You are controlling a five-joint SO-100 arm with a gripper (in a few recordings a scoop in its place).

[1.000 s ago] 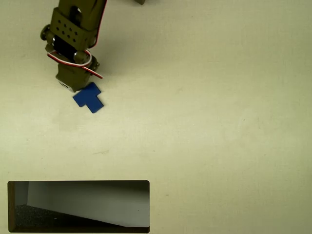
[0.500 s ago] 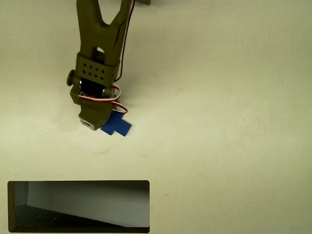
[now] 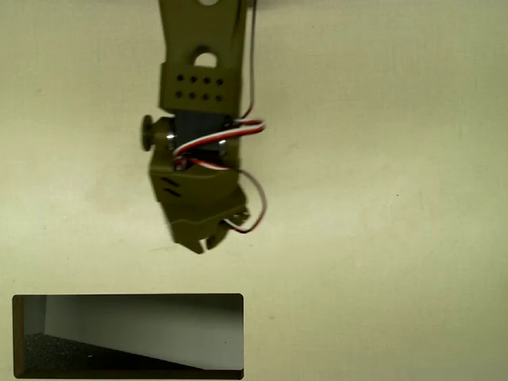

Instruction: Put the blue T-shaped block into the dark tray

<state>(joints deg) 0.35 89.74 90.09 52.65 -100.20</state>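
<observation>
Overhead view: the gripper (image 3: pixel 208 238) is poised over the table, short of the tray (image 3: pixel 127 298); its grasp cannot be judged, and the block is hidden. Release should be delayed until the tray floor is beneath.

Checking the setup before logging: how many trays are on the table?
1: the dark tray lies at the bottom left of the overhead view, below the gripper.
</observation>
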